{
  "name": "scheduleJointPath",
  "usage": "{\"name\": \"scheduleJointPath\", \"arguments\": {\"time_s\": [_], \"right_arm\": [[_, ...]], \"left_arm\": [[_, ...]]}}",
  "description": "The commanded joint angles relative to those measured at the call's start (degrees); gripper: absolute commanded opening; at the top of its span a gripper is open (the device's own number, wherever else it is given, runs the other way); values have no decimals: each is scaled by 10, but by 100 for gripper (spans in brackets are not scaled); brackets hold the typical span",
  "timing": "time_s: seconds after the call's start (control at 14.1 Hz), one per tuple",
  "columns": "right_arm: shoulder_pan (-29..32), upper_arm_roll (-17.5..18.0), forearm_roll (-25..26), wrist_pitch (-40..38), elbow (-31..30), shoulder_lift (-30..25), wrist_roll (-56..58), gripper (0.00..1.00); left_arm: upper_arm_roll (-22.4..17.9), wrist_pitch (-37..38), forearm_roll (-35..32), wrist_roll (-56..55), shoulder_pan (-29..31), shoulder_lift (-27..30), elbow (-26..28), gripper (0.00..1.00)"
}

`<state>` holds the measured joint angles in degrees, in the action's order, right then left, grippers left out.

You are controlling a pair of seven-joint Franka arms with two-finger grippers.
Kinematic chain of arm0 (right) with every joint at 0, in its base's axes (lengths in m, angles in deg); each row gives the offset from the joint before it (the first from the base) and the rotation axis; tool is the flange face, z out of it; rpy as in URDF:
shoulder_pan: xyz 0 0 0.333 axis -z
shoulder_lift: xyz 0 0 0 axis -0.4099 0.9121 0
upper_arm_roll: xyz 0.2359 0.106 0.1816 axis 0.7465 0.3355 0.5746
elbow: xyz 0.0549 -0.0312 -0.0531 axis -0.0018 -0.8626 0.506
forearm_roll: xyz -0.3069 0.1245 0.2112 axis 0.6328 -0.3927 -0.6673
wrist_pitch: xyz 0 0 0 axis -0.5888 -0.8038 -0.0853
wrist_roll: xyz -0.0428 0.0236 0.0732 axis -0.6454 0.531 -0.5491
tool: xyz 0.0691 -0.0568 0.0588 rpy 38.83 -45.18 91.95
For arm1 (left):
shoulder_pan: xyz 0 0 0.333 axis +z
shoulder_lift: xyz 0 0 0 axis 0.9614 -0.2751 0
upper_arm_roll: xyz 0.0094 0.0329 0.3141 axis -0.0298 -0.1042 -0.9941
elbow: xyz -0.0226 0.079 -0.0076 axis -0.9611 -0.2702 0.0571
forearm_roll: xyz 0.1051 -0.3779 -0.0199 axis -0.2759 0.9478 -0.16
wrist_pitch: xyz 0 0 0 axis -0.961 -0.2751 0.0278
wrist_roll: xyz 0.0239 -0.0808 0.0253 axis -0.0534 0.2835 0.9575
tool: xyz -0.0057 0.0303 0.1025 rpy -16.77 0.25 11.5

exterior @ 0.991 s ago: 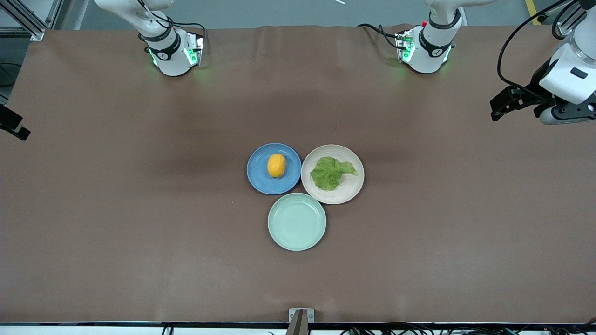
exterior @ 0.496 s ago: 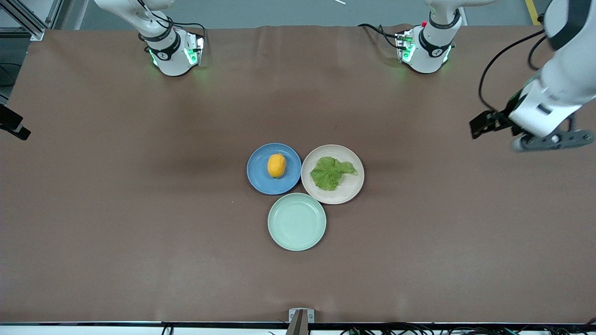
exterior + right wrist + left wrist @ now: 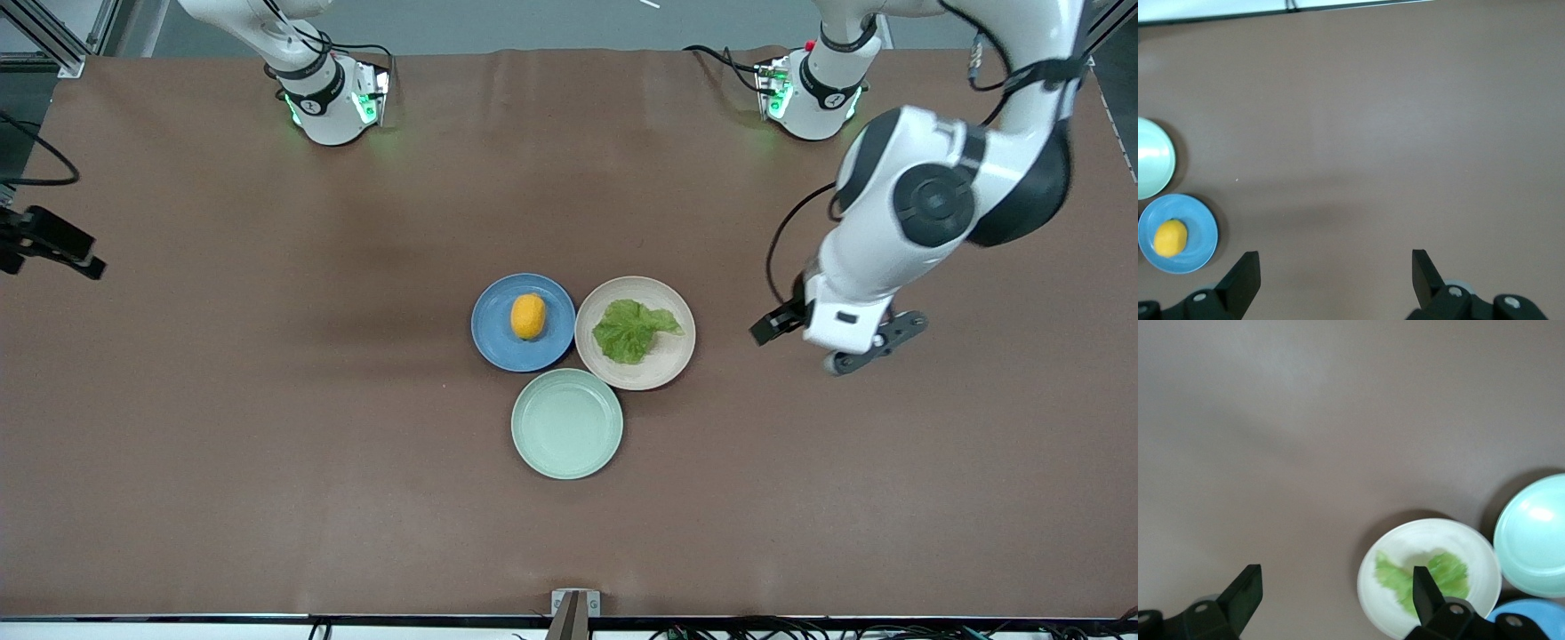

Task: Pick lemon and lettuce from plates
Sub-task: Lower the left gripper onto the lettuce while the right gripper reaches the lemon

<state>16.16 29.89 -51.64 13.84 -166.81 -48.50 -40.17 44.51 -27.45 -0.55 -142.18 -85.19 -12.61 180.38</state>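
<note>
Presently catalogued, item by item:

Counter (image 3: 267, 427): brown matte surface carrying three plates grouped at its middle.

Blue plate (image 3: 494, 342): round, shallow; touching or just beside the beige-pink plate, on the side toward the right arm's end of the counter.

Lemon (image 3: 528, 316): yellow-orange oval lying on the blue plate, near its centre; also seen in the right wrist view (image 3: 1170, 238).

Beige-pink plate (image 3: 658, 369): round, shallow; beside the blue plate, toward the left arm's end.

Lettuce (image 3: 631, 330): flat crinkled green leaf lying on the beige-pink plate, pointed tip toward the left arm's end; partly hidden by a finger in the left wrist view (image 3: 1395, 577).

Mint-green plate (image 3: 566, 424): nearer the front camera than the other two, its rim close against both; nothing on it.

Left end effector (image 3: 1335, 590): fingers spread wide apart, holding nothing; over bare counter toward the left arm's end, near the beige-pink plate but clear of it. Lettuce lies apart from it, toward the counter's middle.

Right end effector (image 3: 1331, 275): fingers spread wide apart, holding nothing; over bare counter at the right arm's end, well apart from the plates. Lemon lies well apart from it, toward the counter's middle.
</note>
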Motion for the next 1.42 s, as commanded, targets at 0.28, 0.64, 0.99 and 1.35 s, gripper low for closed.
{"name": "scheduleJointPath", "arguments": {"time_s": [0.28,0.64,0.99,1.35], "right_arm": [[-231,-1,-22,55,-37,88,-191,100],[-321,-1,-52,269,-155,149,-349,100],[-366,-1,-66,365,-180,220,-398,100],[-383,-1,-79,395,-205,248,-411,100]], "left_arm": [[1,-99,-4,-233,-101,-131,-18,82],[-1,-159,-11,-303,-143,-203,-18,77],[-1,-159,-11,-305,-153,-215,-11,66],[-4,-158,-11,-305,-149,-227,-12,36]]}}
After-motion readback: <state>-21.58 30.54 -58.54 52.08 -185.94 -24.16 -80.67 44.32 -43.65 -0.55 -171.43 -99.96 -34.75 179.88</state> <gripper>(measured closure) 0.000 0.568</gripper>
